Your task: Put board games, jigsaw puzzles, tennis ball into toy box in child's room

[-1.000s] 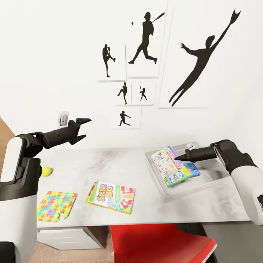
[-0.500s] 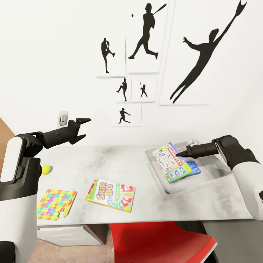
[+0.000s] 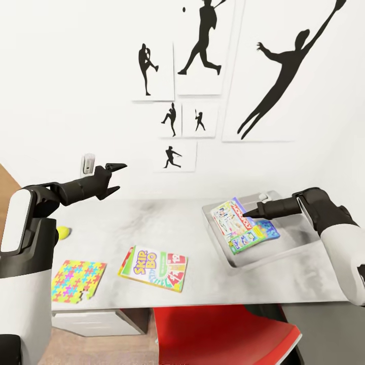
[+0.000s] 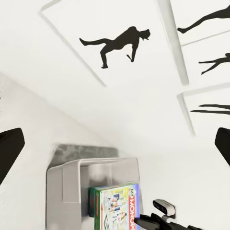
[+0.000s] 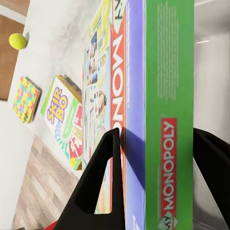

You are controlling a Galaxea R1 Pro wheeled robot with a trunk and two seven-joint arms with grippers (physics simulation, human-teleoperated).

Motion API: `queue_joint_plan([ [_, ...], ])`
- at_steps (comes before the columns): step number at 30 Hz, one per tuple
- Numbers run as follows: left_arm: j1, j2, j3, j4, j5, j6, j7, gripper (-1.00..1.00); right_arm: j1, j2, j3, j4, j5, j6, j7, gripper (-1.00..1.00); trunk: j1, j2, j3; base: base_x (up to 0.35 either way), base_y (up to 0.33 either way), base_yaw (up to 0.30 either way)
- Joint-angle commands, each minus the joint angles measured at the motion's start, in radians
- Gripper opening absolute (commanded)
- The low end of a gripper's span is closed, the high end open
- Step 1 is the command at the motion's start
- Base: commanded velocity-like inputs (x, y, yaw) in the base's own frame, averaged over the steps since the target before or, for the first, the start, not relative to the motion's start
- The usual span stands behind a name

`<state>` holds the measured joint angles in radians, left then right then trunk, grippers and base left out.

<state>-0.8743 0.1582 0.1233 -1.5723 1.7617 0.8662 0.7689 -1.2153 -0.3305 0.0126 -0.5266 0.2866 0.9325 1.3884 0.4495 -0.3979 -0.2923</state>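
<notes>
The grey toy box (image 3: 294, 248) stands on the table (image 3: 203, 284) at the right. A pale green-white Monopoly board game (image 3: 234, 227) lies tilted in it, over a blue board game (image 3: 268, 234). My right gripper (image 3: 247, 213) is shut on the Monopoly box's edge, and its fingers (image 5: 103, 182) straddle the green side (image 5: 167, 96). The SKIP-BO board game (image 3: 154, 267), a jigsaw puzzle (image 3: 78, 280) and the tennis ball (image 3: 63, 232) lie on the table's left half. My left gripper (image 3: 120, 177) hangs open above the table. Its wrist view faces the toy box (image 4: 64, 191).
A red chair (image 3: 223, 334) is tucked under the table's front edge. White drawers (image 3: 96, 324) sit beneath the left end. The white wall with black baseball silhouettes (image 3: 284, 76) rises right behind the table, and a small wall fitting (image 3: 87, 163) sits near my left gripper.
The head view has tipped, so the whole picture shifted. My right gripper has kept the Monopoly box in the toy box, at about the same depth and tilt. The left arm has held still.
</notes>
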Motion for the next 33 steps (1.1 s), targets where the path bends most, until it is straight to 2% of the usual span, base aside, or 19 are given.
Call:
queue_joint_plan([
  [1, -0.001, 0.000, 0.001, -0.001, 0.010, 0.002, 0.010, 1.00, -0.001, 0.000, 0.001, -0.001, 0.006, 0.008, 0.007, -1.00, 0.001, -0.002, -0.004, 0.000, 0.000, 0.000],
  [33, -0.008, 0.000, -0.003, -0.001, 0.007, 0.002, 0.011, 1.00, -0.015, -0.005, 0.001, -0.002, 0.006, 0.008, 0.003, -1.00, 0.001, -0.002, -0.056, 0.000, 0.000, 0.000],
])
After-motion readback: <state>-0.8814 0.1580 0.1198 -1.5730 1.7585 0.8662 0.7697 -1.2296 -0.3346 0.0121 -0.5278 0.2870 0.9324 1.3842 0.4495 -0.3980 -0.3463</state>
